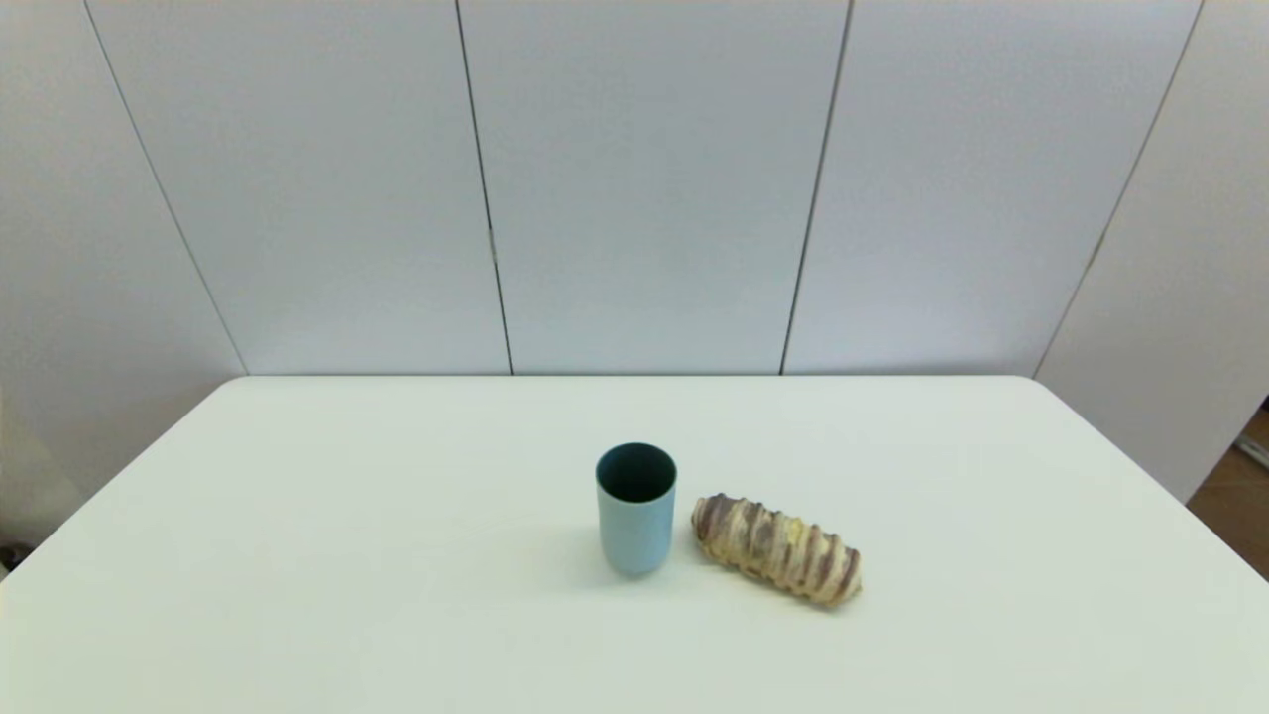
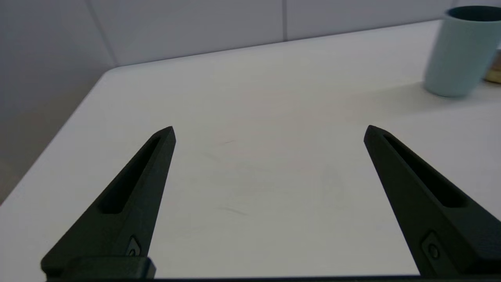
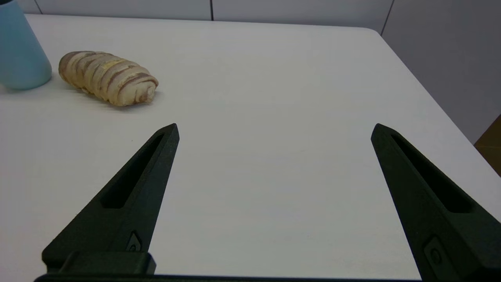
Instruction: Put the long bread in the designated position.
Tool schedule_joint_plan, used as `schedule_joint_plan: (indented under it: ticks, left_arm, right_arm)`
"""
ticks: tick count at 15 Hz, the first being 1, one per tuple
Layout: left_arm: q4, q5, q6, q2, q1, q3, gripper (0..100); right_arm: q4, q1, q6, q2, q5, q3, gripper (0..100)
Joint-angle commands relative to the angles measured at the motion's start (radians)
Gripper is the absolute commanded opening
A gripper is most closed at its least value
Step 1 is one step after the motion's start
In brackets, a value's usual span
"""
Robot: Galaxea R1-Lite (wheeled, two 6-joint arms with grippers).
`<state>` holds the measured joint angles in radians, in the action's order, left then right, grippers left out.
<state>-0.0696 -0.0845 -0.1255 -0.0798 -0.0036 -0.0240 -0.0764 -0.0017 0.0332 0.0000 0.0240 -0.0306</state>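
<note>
Tan-cream long bread (image 1: 776, 548) with brown stripes; light blue cup (image 1: 635, 508)

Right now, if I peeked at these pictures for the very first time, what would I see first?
A stripy long bread lying on the white table, just right of an upright light blue cup. Then two pairs of black fingers spread wide over bare table: the left gripper and right gripper, both holding nothing.

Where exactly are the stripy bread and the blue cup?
long bread (image 1: 776, 548), head view, middle of its striped top.
blue cup (image 1: 635, 521), head view, middle of its outer wall.
</note>
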Motion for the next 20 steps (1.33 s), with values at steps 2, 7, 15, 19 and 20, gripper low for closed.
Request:
schedule_joint_plan:
  ticks: [2, 7, 15, 19, 20]
  left_arm:
    - [0.065, 0.042, 0.007, 0.080, 0.002, 0.024, 100]
    - [0.068, 0.040, 0.053, 0.080, 0.002, 0.024, 100]
    - [0.068, 0.074, 0.121, 0.080, 0.002, 0.024, 100]
    - [0.065, 0.104, 0.173, 0.080, 0.002, 0.024, 100]
    - [0.065, 0.104, 0.173, 0.080, 0.002, 0.024, 100]
  right_arm:
    - [0.000, 0.000, 0.002, 0.002, 0.001, 0.000, 100]
    - [0.000, 0.000, 0.002, 0.002, 0.001, 0.000, 100]
    - [0.000, 0.000, 0.001, 0.002, 0.001, 0.000, 100]
    - [0.000, 0.000, 0.002, 0.002, 0.001, 0.000, 100]
    - [0.000, 0.000, 0.002, 0.002, 0.001, 0.000, 100]
